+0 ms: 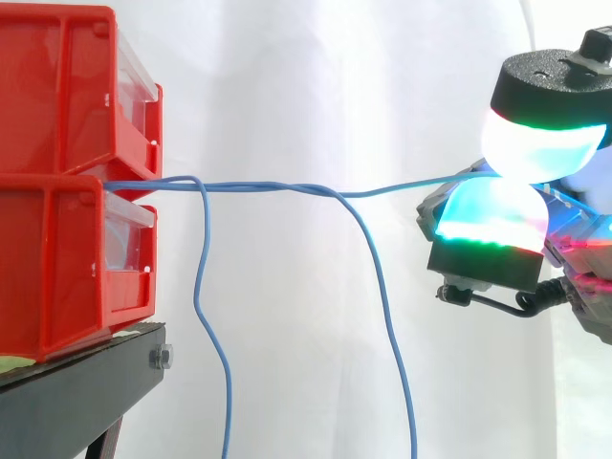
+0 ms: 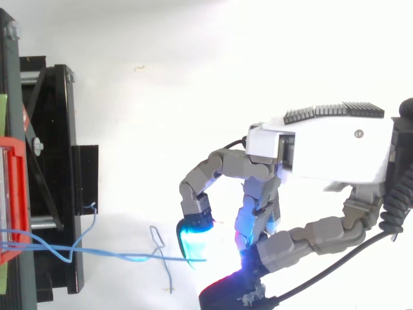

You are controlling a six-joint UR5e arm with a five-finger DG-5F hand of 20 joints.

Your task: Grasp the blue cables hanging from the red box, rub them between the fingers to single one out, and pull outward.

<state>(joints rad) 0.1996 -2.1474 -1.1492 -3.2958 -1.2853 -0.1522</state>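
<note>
Several thin blue cables (image 1: 277, 188) come out of the gap between two stacked red bins (image 1: 67, 182) at the left. One cable runs nearly level to the right into my hand (image 1: 521, 182), pinched between two glowing pads (image 1: 535, 143), one above the other. Two other cables (image 1: 206, 316) droop from the bundle and hang down past the picture's bottom edge. From above, the taut cable (image 2: 129, 256) stretches from the bin's front (image 2: 13, 200) to my curled fingers (image 2: 193, 232), with my hand (image 2: 322, 152) well clear of the stand.
The bins rest on a black stand (image 1: 76, 387) at the lower left, its frame (image 2: 55, 174) seen from above. A white curtain lies behind everything. Open space separates the stand from my hand.
</note>
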